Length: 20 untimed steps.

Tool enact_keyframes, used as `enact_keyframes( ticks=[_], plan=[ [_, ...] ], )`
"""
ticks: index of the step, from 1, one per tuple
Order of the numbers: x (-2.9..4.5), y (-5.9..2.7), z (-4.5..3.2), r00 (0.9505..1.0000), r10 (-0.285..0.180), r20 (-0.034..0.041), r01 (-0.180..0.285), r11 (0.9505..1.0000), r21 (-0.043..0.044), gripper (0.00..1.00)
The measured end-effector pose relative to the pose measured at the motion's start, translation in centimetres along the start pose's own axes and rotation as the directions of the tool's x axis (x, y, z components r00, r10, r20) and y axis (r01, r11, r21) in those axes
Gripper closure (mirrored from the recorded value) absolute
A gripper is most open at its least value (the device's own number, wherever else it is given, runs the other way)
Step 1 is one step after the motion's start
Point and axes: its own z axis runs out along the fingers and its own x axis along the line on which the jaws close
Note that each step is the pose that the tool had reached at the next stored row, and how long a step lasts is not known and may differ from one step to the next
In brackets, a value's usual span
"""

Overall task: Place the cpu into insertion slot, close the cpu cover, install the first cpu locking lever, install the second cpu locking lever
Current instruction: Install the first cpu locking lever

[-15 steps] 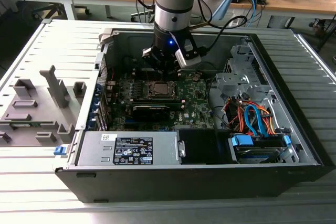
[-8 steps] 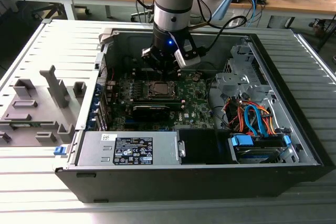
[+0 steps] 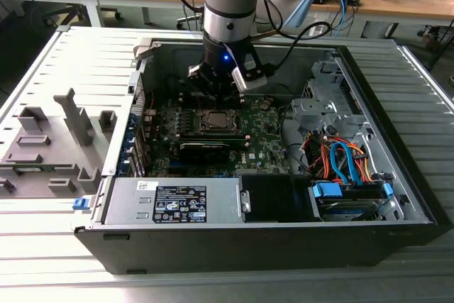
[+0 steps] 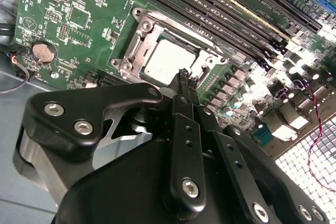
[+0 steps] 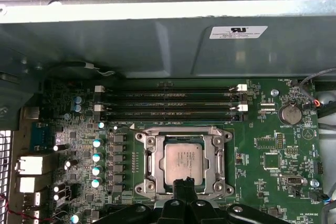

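Your gripper (image 4: 184,77) hangs just over the socket's near edge, fingertips pinched together and holding nothing. Its cpu (image 5: 184,162) already sits in the insertion slot (image 5: 149,163), with the cpu cover (image 5: 215,158) folded flat around it, framing the chip's face.

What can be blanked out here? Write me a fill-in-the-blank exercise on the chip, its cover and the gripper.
1. The chip lies inside the ____.
2. The cover frames the chip and lies ____ over it.
3. The gripper hangs just above the chip's ____.
4. The round battery sits on the ____ board.

Missing words: socket; closed; edge; green
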Motion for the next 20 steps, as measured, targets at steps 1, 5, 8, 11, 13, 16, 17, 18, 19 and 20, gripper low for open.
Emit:
enact_keyframes(
  ticks=[1,5,8,11,13,16,17,18,19,20],
  plan=[
    [0.03,0.00,-0.01,1.0000,0.000,0.0000,0.000,1.0000,0.0001,0.89],
    [0.10,0.00,0.00,1.0000,0.000,-0.0001,0.000,1.0000,0.0001,0.89],
    [0.18,0.00,0.00,1.0000,0.000,0.0000,0.000,1.0000,0.0001,0.89],
    [0.28,0.00,0.00,1.0000,0.000,-0.0001,0.000,1.0000,0.0001,0.89],
    [0.34,0.00,0.01,1.0000,0.000,0.0000,0.000,1.0000,0.0001,0.89],
    [0.41,0.00,0.01,1.0000,0.000,0.0000,0.000,1.0000,0.0001,0.89],
    [0.57,0.00,0.02,1.0000,0.000,0.0000,0.000,1.0000,0.0000,0.89],
    [0.72,0.00,0.02,1.0000,0.000,0.0000,0.000,1.0000,0.0001,0.89],
    [0.73,0.00,0.02,1.0000,0.000,0.0000,0.000,1.0000,0.0001,0.89],
    [0.75,0.00,0.02,1.0000,0.000,-0.0001,0.000,1.0000,0.0000,0.89]
  ],
)
